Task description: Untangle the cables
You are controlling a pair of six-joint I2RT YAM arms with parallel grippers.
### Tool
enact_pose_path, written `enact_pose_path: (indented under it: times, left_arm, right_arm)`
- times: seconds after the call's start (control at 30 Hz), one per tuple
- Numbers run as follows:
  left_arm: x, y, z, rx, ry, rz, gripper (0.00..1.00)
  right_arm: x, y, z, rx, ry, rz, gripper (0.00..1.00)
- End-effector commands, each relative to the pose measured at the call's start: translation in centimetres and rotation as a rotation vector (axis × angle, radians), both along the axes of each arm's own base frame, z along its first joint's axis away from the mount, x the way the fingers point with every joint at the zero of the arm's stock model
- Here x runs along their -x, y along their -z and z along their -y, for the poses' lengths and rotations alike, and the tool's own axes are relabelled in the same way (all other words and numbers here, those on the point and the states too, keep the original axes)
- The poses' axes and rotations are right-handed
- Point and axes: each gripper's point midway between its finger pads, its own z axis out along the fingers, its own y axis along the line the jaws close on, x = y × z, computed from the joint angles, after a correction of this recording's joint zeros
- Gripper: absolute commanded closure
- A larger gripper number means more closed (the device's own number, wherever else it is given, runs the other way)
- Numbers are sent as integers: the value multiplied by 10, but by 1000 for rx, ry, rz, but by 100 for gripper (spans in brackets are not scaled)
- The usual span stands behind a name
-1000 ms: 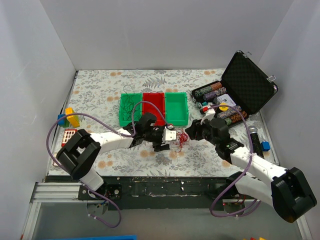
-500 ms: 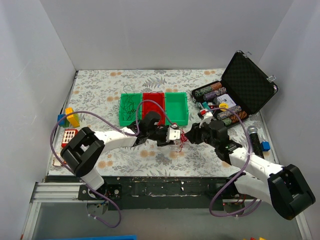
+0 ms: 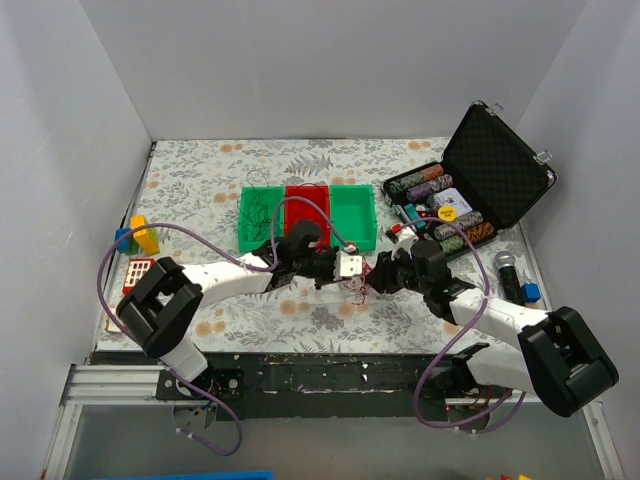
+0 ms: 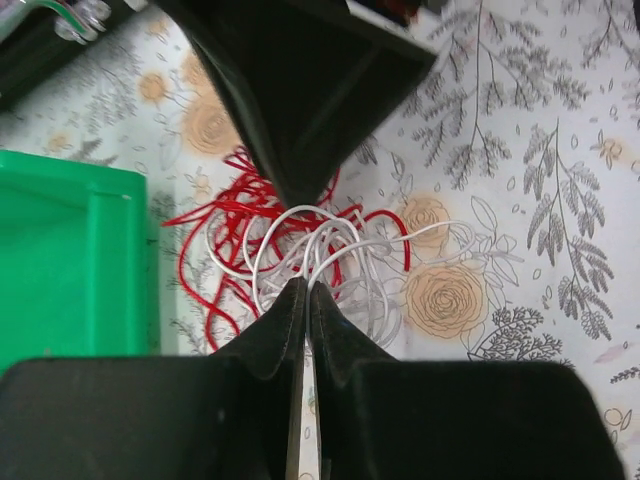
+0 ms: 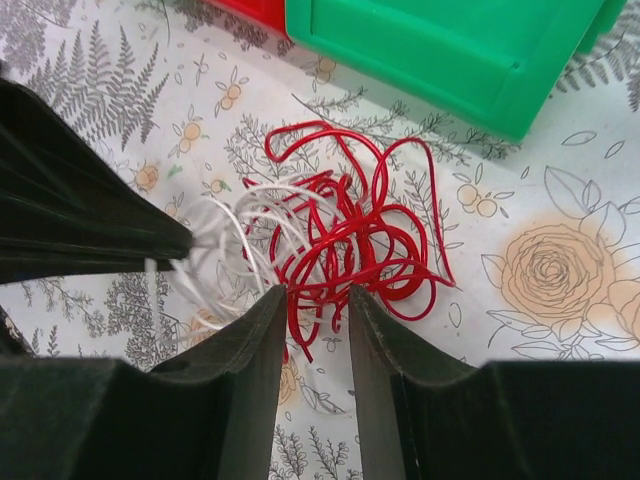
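Observation:
The cables [image 3: 362, 287] lie as a small red and white clump on the flowered cloth in front of the trays. My left gripper [image 4: 307, 288] is shut on white strands [image 4: 283, 215] at the clump's edge. Red loops [image 4: 195, 216] spread behind them. From the other side my right gripper [image 5: 318, 296] stands open, its tips against the red tangle [image 5: 350, 230] with a few red strands between them. In the right wrist view the left gripper's fingers [image 5: 100, 235] hold the white strands [image 5: 240, 215]. From above, the two grippers [image 3: 352, 270] [image 3: 374, 276] meet at the clump.
A row of trays, green [image 3: 261, 216], red [image 3: 308, 212] and green [image 3: 352, 214], stands just behind the clump; the left one holds dark wires. An open black case [image 3: 495, 165] with chips lies at the right. Toy blocks [image 3: 135, 237] sit at the left edge.
The left gripper has closed on the white strands. Both grippers have come together at the clump, and the right jaws have narrowed.

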Motion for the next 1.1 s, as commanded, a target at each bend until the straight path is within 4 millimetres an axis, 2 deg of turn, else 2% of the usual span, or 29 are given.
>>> enact_pose_path:
  times: [0.0,0.17,0.4,0.67,0.73,0.8,0.87,1.07]
  left_arm:
    - [-7,-96,14,178,-32,84,100]
    - [0,-175,15,321,-63,71,100]
    - [5,-270,8,489,-92,139,100]
    - [4,-369,-4,660,-147,235,100]
    - [1,-384,-6,684,-166,257,100]
    - [-6,-387,-6,687,-193,273,100]
    - [-15,-378,-6,677,-230,290,100]
    - [-57,-321,-4,622,-403,294,100]
  right_arm:
    - [-4,-2,-8,-24,-28,1,62]
    - [-8,2,-10,-7,-24,-10,64]
    - [-9,6,-4,19,1,-10,70]
    - [-6,8,0,33,8,-15,73]
    - [-4,7,0,28,8,-13,73]
    - [-4,4,1,22,6,-2,74]
    - [-3,-2,1,7,4,18,74]
    - [14,-18,3,-49,-24,67,78]
